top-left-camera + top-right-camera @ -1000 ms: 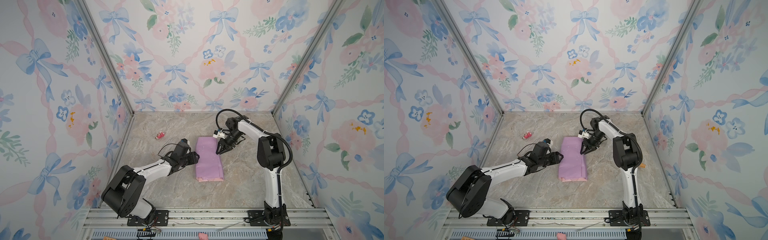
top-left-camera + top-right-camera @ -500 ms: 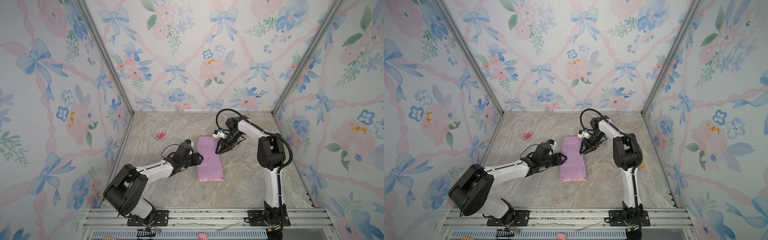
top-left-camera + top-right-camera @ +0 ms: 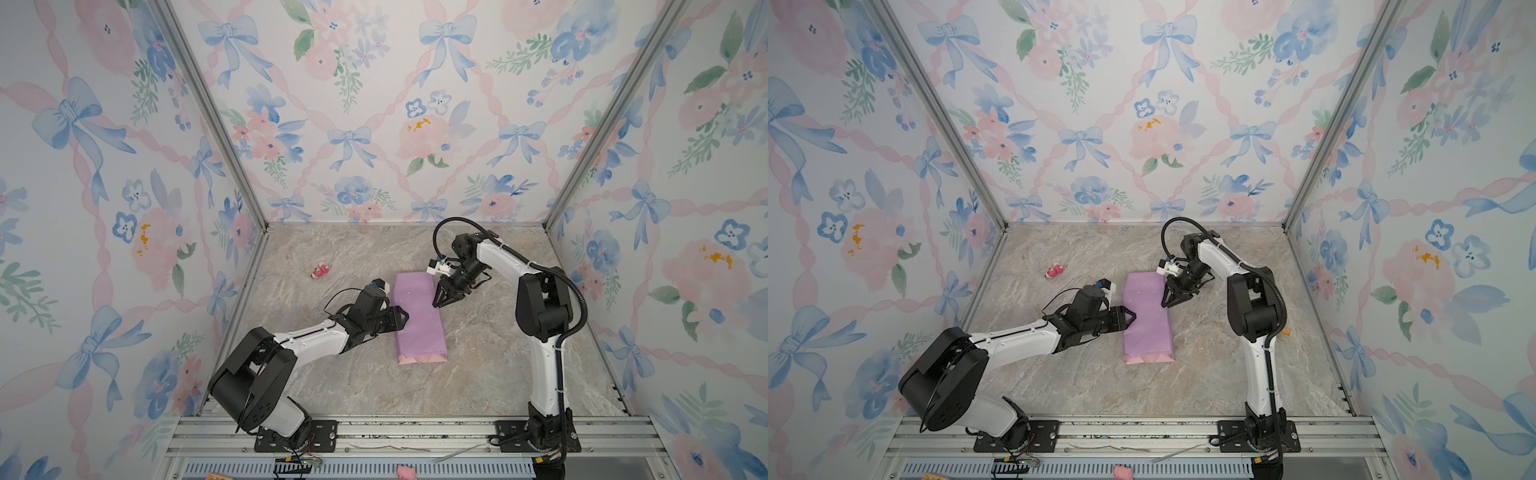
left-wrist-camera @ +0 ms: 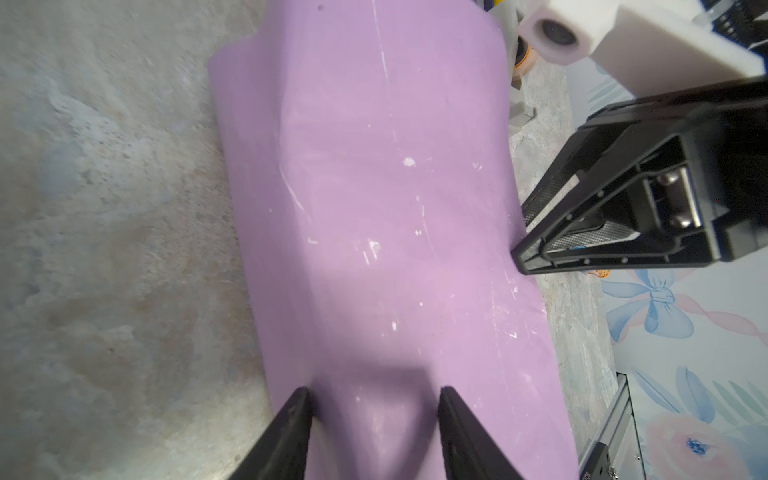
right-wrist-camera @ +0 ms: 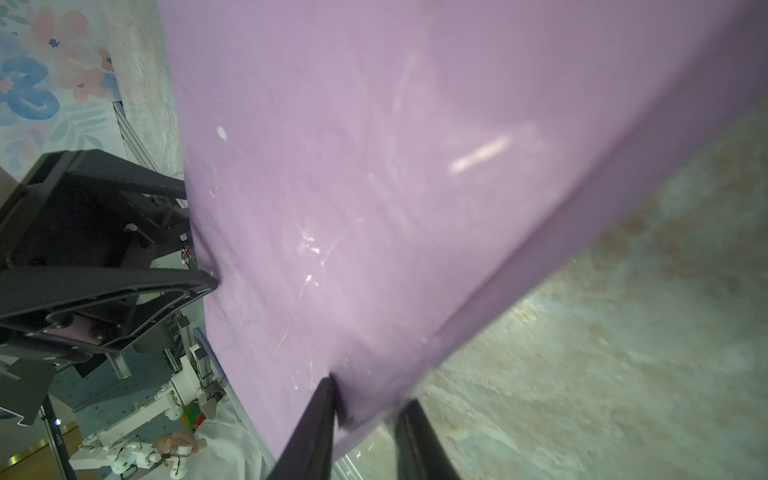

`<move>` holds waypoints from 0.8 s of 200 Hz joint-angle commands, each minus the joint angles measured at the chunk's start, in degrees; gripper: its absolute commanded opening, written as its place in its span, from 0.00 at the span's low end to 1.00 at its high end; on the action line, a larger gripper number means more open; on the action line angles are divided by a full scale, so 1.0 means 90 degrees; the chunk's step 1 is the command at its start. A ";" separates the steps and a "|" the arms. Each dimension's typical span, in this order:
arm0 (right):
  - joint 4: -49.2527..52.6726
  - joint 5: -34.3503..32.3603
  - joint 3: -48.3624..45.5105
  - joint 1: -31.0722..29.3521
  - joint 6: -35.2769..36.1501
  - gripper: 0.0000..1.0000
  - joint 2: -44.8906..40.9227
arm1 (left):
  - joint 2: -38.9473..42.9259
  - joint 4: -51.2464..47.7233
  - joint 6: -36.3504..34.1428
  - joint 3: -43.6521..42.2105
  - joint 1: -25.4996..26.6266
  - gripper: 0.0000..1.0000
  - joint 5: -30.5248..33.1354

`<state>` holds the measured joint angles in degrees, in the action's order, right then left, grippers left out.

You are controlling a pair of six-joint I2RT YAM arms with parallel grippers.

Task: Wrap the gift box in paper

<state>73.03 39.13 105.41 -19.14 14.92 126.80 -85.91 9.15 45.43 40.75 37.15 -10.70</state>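
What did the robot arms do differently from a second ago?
The left end effector slid in toward the purple paper and now presses its left edge, jaws apart. The right end effector stayed at the paper's right edge. The paper bundle and the small pink thing on the table stayed put.

Lilac paper [image 3: 419, 316], white specks, pink edge

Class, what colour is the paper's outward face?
Lilac-purple with tiny white specks, clearest on the paper in the left wrist view.
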 commanded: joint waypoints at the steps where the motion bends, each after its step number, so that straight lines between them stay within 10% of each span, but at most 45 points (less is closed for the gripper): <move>1: -0.0046 -0.0051 -0.0091 0.0019 -0.0056 0.25 -0.0134 | 0.0222 -0.0320 -0.0430 0.0469 0.0016 0.52 0.0322; 100: -0.0146 -0.0031 -0.0182 0.0031 -0.0041 0.23 -0.0158 | -0.0535 0.0468 -0.1158 0.1574 0.0060 0.16 -0.0707; 160: -0.0257 0.0006 -0.0285 0.0057 -0.0099 0.19 -0.0214 | -0.1555 0.0947 -0.1034 0.1765 0.0165 0.13 -0.0846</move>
<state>72.10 39.94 104.42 -18.83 14.50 126.45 -97.49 15.88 36.40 55.92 38.28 -17.47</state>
